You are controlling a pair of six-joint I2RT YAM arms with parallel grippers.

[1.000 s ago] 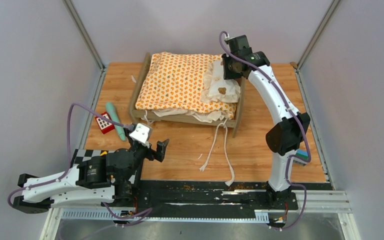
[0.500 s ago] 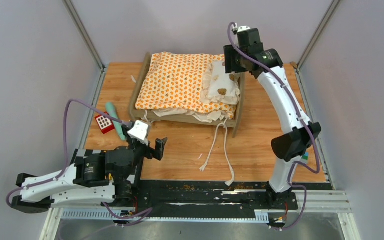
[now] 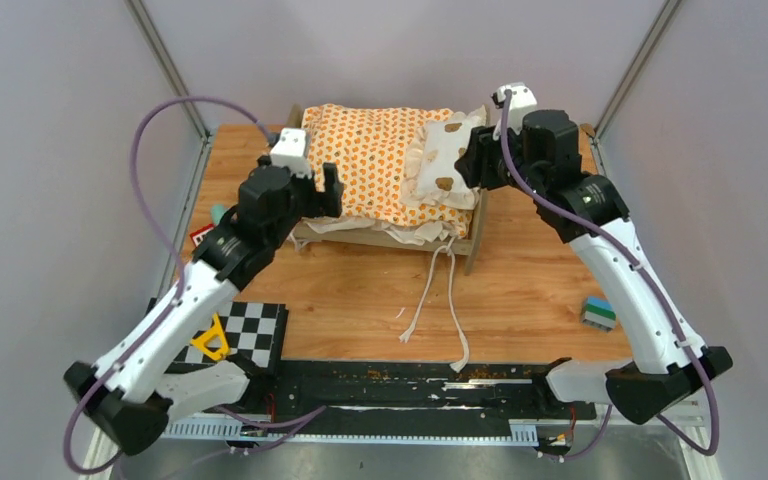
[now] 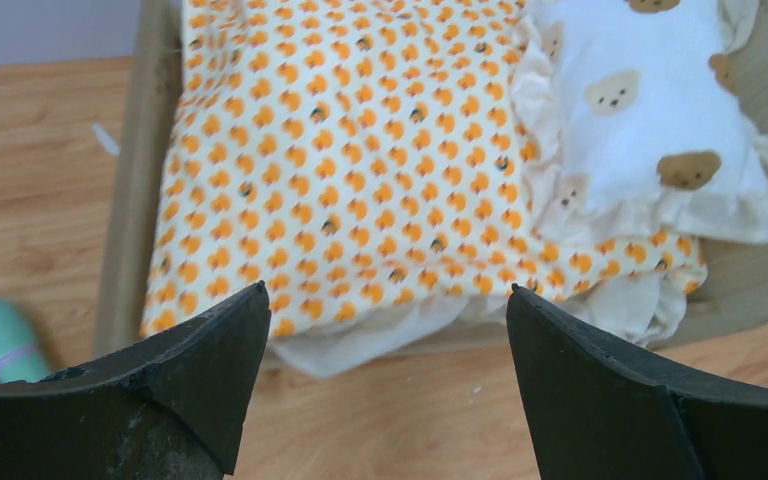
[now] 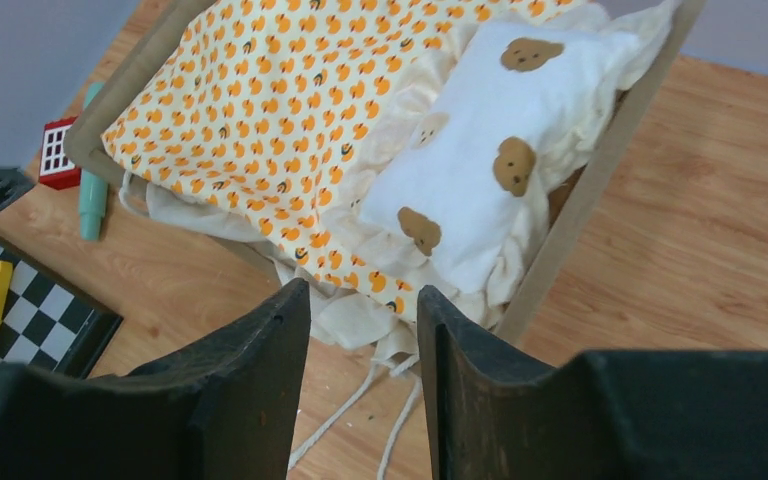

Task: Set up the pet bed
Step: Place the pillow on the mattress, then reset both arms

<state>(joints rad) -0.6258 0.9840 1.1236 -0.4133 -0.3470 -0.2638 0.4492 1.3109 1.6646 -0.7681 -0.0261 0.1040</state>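
Observation:
The pet bed (image 3: 479, 228) stands at the back of the table, a light-wood frame with rounded end boards. In it lies an orange-patterned cushion (image 3: 370, 160), cream edges spilling over the front rail. A white pillow (image 3: 445, 165) with brown bear prints rests on the cushion's right end. My left gripper (image 3: 324, 192) hovers open at the bed's front left corner, and nothing is between its fingers (image 4: 210, 370). My right gripper (image 3: 472, 160) hangs by the right end board, just off the pillow (image 5: 490, 170), open about halfway and holding nothing.
Two cream ties (image 3: 430, 290) trail from the cushion toward the near edge. A teal cylinder (image 3: 218, 212) and a red block (image 3: 200, 238) lie left of the bed. A checkered board (image 3: 260, 335) with a yellow triangle (image 3: 210, 340) sits front left. A small green-blue block (image 3: 599, 313) lies right.
My left arm swung from the near left up to the bed's left end. My right gripper let go of the pillow, opened and rose.

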